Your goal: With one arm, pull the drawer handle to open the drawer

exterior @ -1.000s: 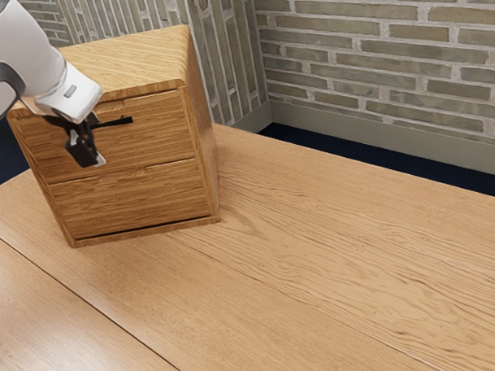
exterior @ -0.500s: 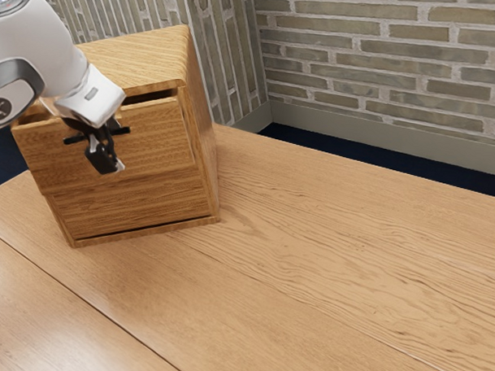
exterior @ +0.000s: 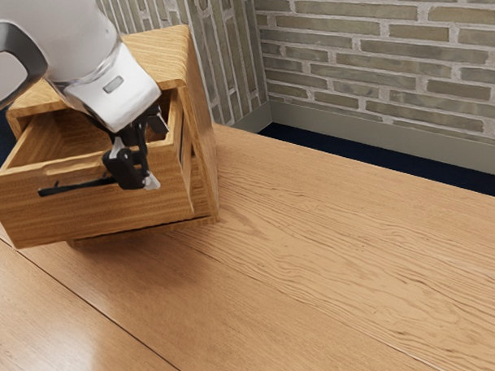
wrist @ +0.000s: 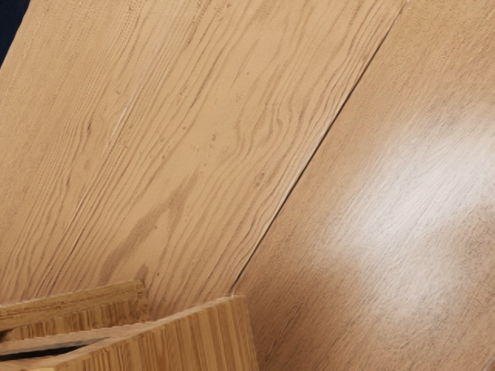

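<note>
Gripper (exterior: 131, 172) down (wrist tilted), prob. clamping handle (exterior: 73, 186).

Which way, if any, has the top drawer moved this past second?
Yes. The top drawer has slid out of the cabinet toward the exterior view's lower left, gripper on its handle.

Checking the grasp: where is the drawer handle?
At the exterior view's left, the black handle crosses the pulled-out upper drawer's front, one end meeting the gripper.

The fingers (exterior: 135, 170) cover the handle's (exterior: 73, 186) end; the arm (exterior: 74, 41) hides part of the drawer's (exterior: 92, 211) inside.
</note>
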`<state>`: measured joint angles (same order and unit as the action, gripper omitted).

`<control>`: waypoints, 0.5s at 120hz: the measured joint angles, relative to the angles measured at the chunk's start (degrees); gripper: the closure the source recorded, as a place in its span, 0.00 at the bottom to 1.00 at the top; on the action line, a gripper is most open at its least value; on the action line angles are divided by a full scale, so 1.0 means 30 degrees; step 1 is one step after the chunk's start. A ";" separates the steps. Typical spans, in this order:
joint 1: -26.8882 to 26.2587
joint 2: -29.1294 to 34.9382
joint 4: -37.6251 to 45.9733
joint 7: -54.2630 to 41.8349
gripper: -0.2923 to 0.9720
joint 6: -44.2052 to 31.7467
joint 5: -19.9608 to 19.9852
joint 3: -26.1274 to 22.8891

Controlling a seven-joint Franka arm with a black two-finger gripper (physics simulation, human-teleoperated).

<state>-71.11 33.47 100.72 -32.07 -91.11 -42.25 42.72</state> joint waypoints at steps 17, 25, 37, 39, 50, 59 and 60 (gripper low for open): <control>-0.1627 0.0030 -0.0074 -0.0024 0.23 0.0729 0.1837 -0.1349; -0.3202 0.0073 -0.0096 -0.0135 0.23 0.1645 0.2602 -0.1907; -0.4973 0.0087 -0.0097 -0.0311 0.23 0.2868 0.3606 -0.2127; -0.5092 0.0088 -0.0100 -0.0338 0.23 0.3022 0.3759 -0.2145; -0.5545 0.0084 -0.0107 -0.0470 0.23 0.3675 0.4424 -0.2228; -0.5799 0.0073 -0.0097 -0.0567 0.23 0.4021 0.4730 -0.2218; -0.5812 0.0071 -0.0098 -0.0577 0.23 0.4052 0.4755 -0.2211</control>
<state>-88.54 33.68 100.42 -33.80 -78.96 -27.99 36.09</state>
